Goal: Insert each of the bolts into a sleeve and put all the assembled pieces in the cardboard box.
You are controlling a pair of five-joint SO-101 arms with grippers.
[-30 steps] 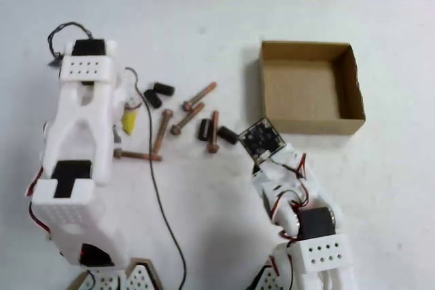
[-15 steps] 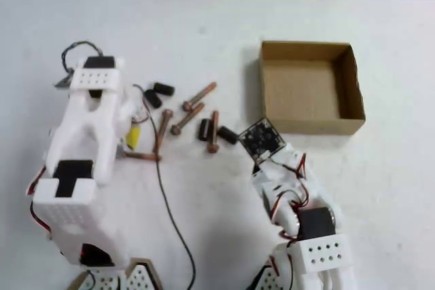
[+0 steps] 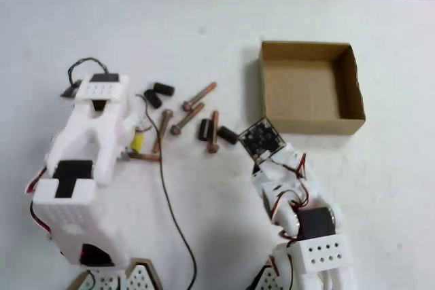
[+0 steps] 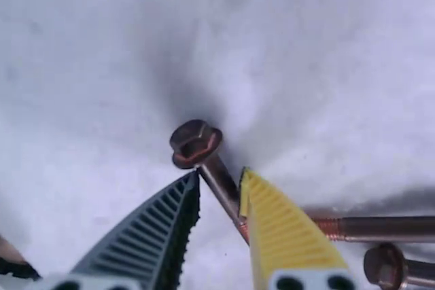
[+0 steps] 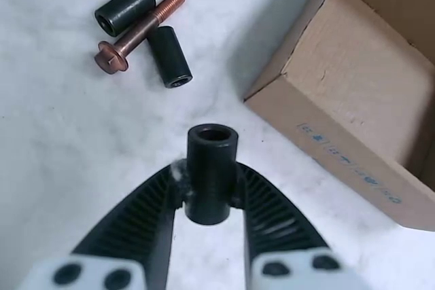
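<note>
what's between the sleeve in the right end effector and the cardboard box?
Nothing. The right wrist view shows bare table between the sleeve held in the right end effector and the box's near wall.

From my seat, the white table (image 3: pixel 204 18) reads bright and evenly lit from overhead, without harsh glare. The brown cardboard box (image 5: pixel 319 134) throws a soft shadow onto the table beside its near corner. A darker shadow pools just beyond the copper-coloured hex-head bolt (image 4: pixel 196 143). The black cylindrical sleeve (image 5: pixel 211 171) carries a faint sheen on its rim.
</note>
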